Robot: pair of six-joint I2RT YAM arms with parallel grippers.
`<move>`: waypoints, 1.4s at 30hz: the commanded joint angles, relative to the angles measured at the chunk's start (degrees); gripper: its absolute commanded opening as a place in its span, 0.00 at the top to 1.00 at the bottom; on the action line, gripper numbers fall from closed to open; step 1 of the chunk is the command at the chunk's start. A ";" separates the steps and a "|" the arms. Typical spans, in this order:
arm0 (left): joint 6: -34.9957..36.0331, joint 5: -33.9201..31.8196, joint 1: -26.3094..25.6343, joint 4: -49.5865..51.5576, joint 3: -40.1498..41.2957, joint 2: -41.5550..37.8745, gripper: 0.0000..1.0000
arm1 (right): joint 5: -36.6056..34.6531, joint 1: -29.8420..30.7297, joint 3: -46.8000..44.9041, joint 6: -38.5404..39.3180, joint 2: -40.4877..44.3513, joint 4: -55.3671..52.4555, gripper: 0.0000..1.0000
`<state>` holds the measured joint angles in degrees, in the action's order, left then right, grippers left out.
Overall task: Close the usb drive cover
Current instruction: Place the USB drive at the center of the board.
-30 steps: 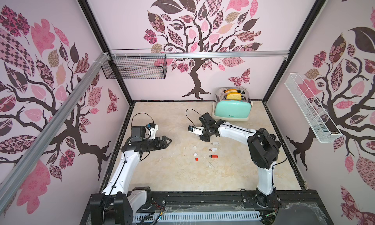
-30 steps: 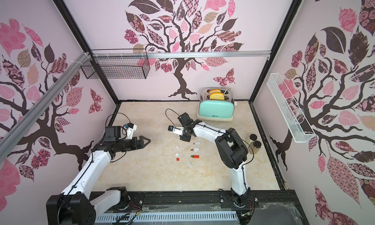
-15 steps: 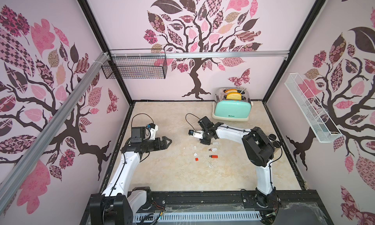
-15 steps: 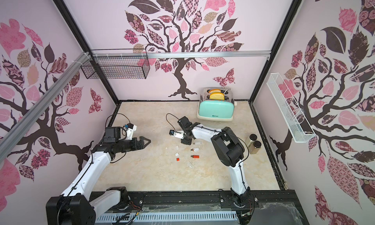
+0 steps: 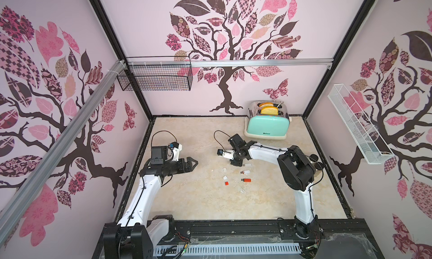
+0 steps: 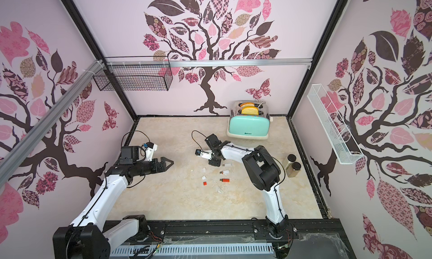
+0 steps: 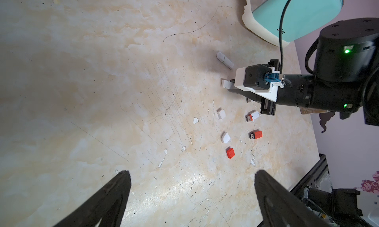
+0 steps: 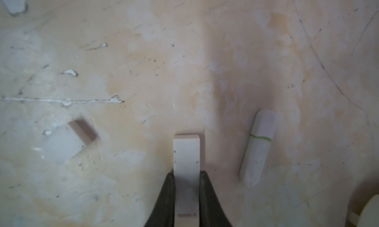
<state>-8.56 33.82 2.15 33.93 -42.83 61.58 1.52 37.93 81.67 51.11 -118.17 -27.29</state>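
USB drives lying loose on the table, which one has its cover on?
The pale rounded stick with the green band, lying beside the right gripper, which grips a white block. The red drive and the white-and-red drive both show bare plugs.

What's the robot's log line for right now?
left gripper: open, holding nothing | right gripper: shut on white piece | red cap: lying loose | red drive: uncovered
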 commanded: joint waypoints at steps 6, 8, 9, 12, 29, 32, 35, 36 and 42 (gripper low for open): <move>0.65 0.43 0.44 -0.91 0.67 -1.10 0.02 | 0.97 -0.29 -0.44 -0.29 -1.02 1.01 0.78; 0.73 0.85 0.41 -1.04 0.88 -0.82 0.02 | 0.55 -0.30 0.75 -0.40 -0.81 -0.19 0.68; 0.81 0.45 0.40 -0.37 0.46 -0.57 0.02 | 0.04 -0.31 1.45 -0.71 -0.56 -1.68 0.65; 0.56 0.29 0.50 -0.61 0.39 -0.84 0.02 | 0.72 -0.30 -2.42 -1.13 3.52 2.13 0.47; 0.65 0.28 1.01 -0.22 -0.07 -0.04 0.02 | 15.66 -0.13 -6.21 -1.44 9.63 -1.45 0.26; 0.38 0.69 1.10 -0.66 0.16 -0.23 0.02 | 15.80 -0.19 -7.20 -2.03 9.38 1.01 0.27; 0.38 0.80 1.09 -0.86 0.35 0.11 0.02 | 17.36 -0.14 -5.20 -3.06 7.48 -1.24 0.32; 0.38 0.34 1.17 -0.36 -0.16 0.21 0.02 | 17.38 -0.10 -4.28 -3.87 6.76 -2.11 0.34; 0.23 0.67 1.10 -0.98 0.01 0.54 0.02 | 20.43 0.17 -2.94 -3.98 4.91 -3.60 0.37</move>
<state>-8.64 34.11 3.03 33.45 -42.52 61.71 19.14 37.95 75.66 48.07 -112.14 -28.27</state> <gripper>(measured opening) 0.983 0.638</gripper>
